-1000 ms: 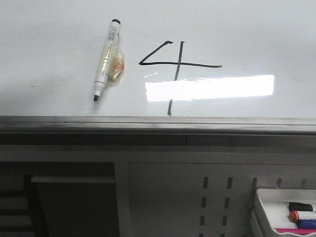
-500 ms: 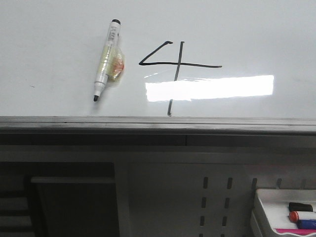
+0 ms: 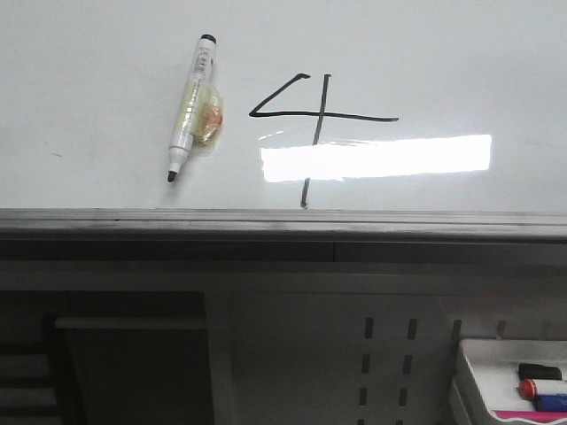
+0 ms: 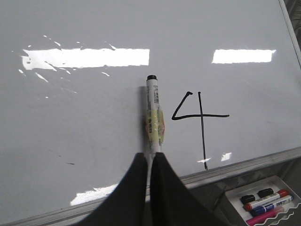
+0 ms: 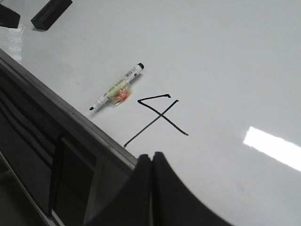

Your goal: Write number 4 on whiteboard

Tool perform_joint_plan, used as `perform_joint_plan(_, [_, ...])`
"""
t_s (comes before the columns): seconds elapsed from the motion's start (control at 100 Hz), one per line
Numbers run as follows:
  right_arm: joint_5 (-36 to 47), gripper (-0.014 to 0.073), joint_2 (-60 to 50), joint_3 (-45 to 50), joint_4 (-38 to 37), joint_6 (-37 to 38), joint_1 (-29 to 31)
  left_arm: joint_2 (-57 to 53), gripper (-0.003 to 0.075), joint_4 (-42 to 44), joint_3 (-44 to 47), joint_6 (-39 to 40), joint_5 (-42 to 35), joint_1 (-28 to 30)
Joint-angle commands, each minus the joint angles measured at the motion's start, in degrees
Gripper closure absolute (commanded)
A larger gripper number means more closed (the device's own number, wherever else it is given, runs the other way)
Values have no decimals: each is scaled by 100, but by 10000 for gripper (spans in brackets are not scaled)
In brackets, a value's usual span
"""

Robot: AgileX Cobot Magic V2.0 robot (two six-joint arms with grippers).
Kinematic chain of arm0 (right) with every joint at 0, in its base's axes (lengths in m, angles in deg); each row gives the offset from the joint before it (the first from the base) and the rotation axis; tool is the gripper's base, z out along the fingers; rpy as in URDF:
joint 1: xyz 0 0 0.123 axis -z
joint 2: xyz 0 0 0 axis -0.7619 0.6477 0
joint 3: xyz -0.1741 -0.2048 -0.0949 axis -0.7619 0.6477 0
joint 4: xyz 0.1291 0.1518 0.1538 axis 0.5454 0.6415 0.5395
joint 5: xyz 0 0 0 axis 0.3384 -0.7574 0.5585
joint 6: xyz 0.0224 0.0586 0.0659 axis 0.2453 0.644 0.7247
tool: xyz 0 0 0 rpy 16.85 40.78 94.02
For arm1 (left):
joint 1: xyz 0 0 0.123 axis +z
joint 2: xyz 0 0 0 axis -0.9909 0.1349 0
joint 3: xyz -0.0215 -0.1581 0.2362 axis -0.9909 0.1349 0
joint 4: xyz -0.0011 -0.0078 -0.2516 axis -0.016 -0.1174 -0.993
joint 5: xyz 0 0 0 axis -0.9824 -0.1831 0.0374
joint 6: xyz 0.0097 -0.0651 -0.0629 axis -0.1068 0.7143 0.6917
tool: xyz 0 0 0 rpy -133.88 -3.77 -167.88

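Observation:
The whiteboard [image 3: 443, 53] lies flat with its grey frame edge at the near side. The number 4 [image 3: 319, 115] is drawn on it in thin black line, also in the left wrist view [image 4: 201, 116] and right wrist view [image 5: 160, 117]. An uncapped black marker [image 3: 190, 106] with yellowish tape lies loose on the board left of the 4, tip toward the frame. My left gripper [image 4: 149, 157] is shut and empty, off to the left of the marker [image 4: 154, 117], near the frame edge. My right gripper [image 5: 151, 156] is shut and empty, over the board edge near the 4. Neither gripper shows in the front view.
A small white tray [image 3: 514, 381] with several markers sits below the board at the right, also in the left wrist view [image 4: 263, 202]. A dark part of my left arm shows over the board in the right wrist view. Grey shelving runs under the frame edge [image 3: 283, 220].

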Motion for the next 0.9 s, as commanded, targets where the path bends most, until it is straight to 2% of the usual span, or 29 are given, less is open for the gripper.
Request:
perform_joint_plan(0.0, [482,658,66,-137,-24,-1,24,4,741,56,-103,-23,85,-50])
perform_joint_plan(0.12, [482,658,66,-137,-24,-1,24,-24,741,153,229,-23,20,-50])
perform_joint_plan(0.22, [482,658,66,-137,-24,-1,24,-321,741,1538,601,257,126,13])
perform_joint_plan(0.29, [482,658,66,-137,-24,-1,24,-747,741,2922,887,1057,396,155])
perform_joint_plan(0.44, [482,658,66,-137,-24,-1,24,-1655,741,5692,1485,3683,426,805])
perform_joint_plan(0.52, [482,658,66,-137,-24,-1,24,-2125,741,6831,1802,4770,426,1348])
perform_joint_plan(0.58, [482,658,66,-137,-24,-1,24,-2397,741,7392,1948,5264,435,1766])
perform_joint_plan(0.65, [482,658,66,-137,-24,-1,24,-2605,741,7723,2104,5521,487,2177])
perform_joint_plan(0.74, [482,658,66,-137,-24,-1,24,-2860,741,7749,2228,5778,702,2810])
perform_joint_plan(0.89, [482,658,66,-137,-24,-1,24,-3187,741,7873,2228,6374,1869,3520])
